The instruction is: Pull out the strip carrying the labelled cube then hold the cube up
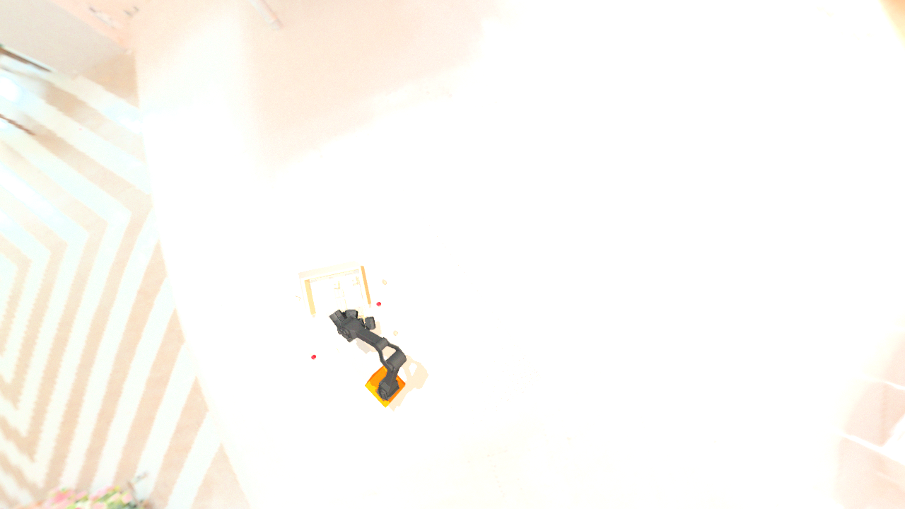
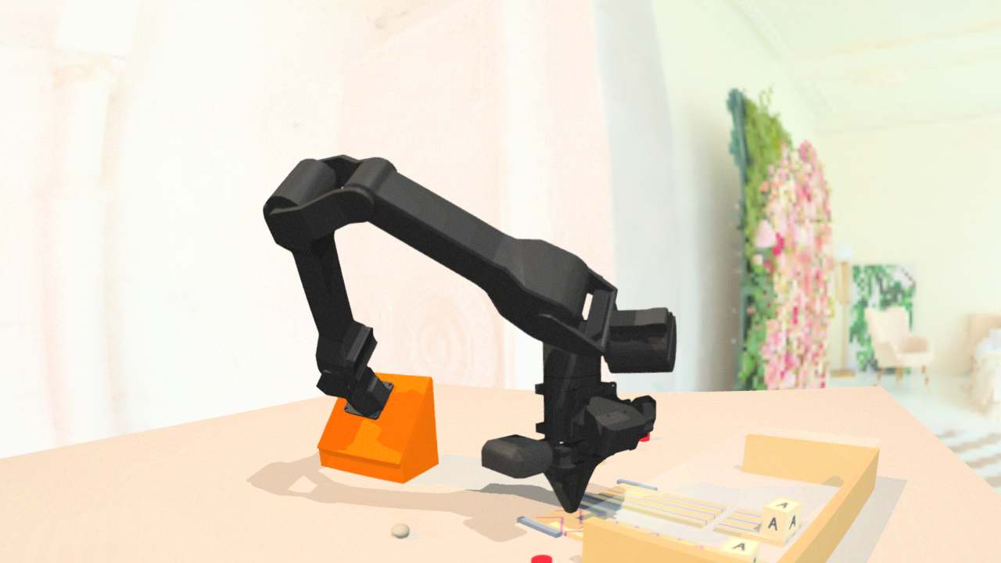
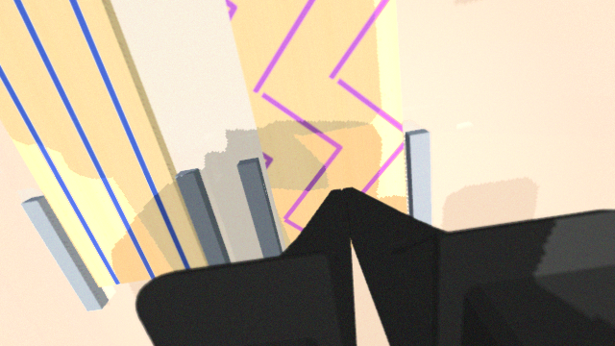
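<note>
My gripper (image 2: 571, 509) (image 3: 342, 199) is shut and empty, fingertips down, over the near end of the zigzag strip (image 2: 557, 523) (image 3: 307, 111). I cannot tell whether the tips touch it. This pale yellow strip with purple zigzags shows no break where visible; the side wall hides part of it in the exterior view. A cube marked A (image 2: 740, 549) shows low behind that wall. The blue-lined strip (image 2: 654, 505) (image 3: 91, 125) lies beside it, with a gap before a short far piece (image 2: 740, 521), which carries another cube marked A (image 2: 780, 516).
Yellow walls (image 1: 367, 284) (image 2: 812, 451) enclose the strips' far parts on three sides, apparently under a see-through cover. Low blue-grey rails (image 2: 539, 526) (image 3: 421, 178) flank the near ends. Red cylinders (image 1: 378, 303) (image 1: 313, 357) (image 2: 540, 559) and a pebble (image 2: 400, 529) lie outside.
</note>
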